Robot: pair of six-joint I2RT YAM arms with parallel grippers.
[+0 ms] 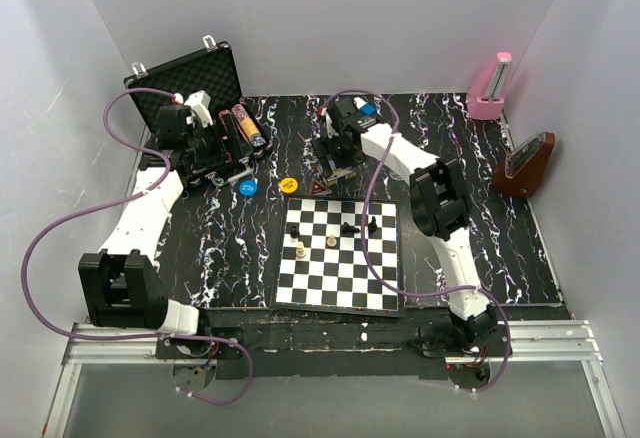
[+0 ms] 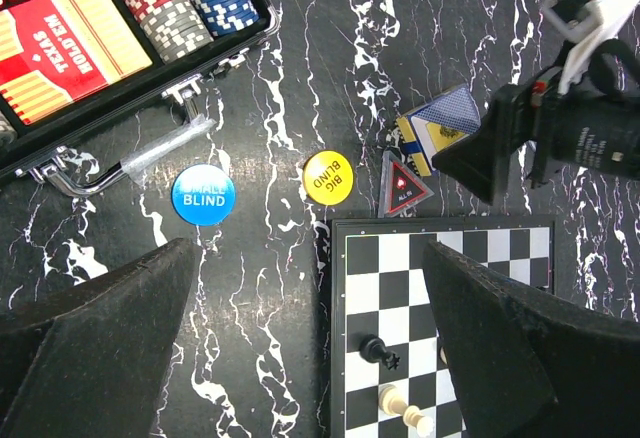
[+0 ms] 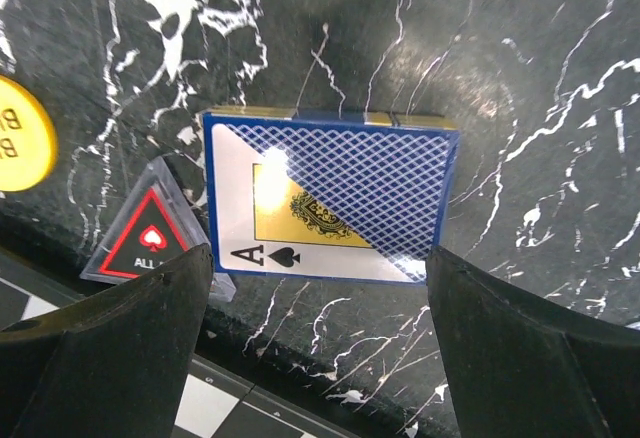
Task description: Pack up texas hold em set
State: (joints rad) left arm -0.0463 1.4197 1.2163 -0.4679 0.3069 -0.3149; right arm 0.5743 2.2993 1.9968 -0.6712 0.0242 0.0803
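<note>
The black case [image 1: 190, 86] stands open well beyond the far-left corner of the chessboard [image 1: 322, 280]. In the left wrist view its foam lining holds rows of poker chips [image 2: 165, 3] and the red-yellow card box [image 2: 60, 48]. The yellow disc [image 2: 328, 177] lies on the table just past the chessboard's far-left corner, and the blue disc [image 2: 203, 195] lies farther out to the left arm's side, near the case handle. A red triangular marker [image 3: 150, 236] sits at the chessboard's far edge. Just beyond it lies a blue-backed card deck [image 3: 340, 173] showing an ace of spades. The left gripper [image 2: 308, 250] hangs by the open case, fingers spread wide with nothing between them. The right gripper [image 3: 318, 258] is also spread, one finger on each side of the deck. Whether the pads touch it is hard to tell from this angle.
</note>
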